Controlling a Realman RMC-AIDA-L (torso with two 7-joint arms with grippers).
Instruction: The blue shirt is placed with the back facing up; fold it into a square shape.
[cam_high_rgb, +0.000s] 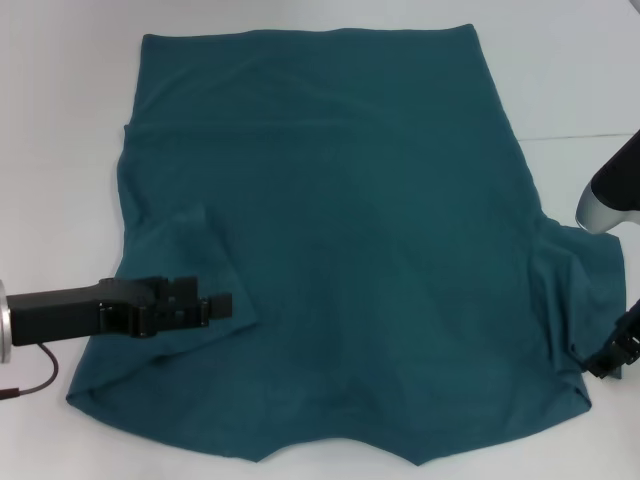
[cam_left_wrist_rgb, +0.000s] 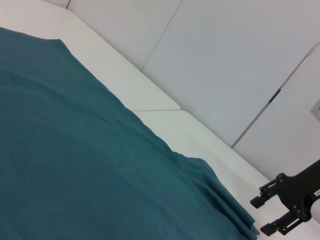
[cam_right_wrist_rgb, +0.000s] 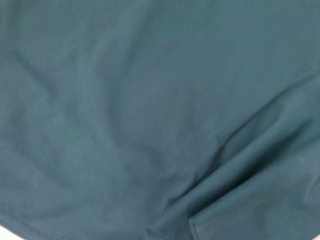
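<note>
Lying spread across the white table (cam_high_rgb: 60, 150), the blue shirt (cam_high_rgb: 340, 260) takes up most of the surface, its straight hem at the far side and its near edge just above the bottom of the head view. The left gripper (cam_high_rgb: 222, 304) reaches in sideways over the shirt's left sleeve, which is folded inward onto the body just beyond its fingertips. Its fingers are open above the shirt and pinch no cloth.

The right gripper (cam_high_rgb: 605, 362) sits at the shirt's right edge, just beside the bunched right sleeve (only a sliver of it shows in the head view, the rest running off the frame). From the left wrist view the same gripper (cam_left_wrist_rgb: 270, 216) appears farther off, its two black fingers (cam_left_wrist_rgb: 264, 197) spread apart with nothing between them, past the corner of the cloth. The right wrist view is filled with wrinkled blue fabric and a folded seam; none of that arm's own fingers show there.
</note>
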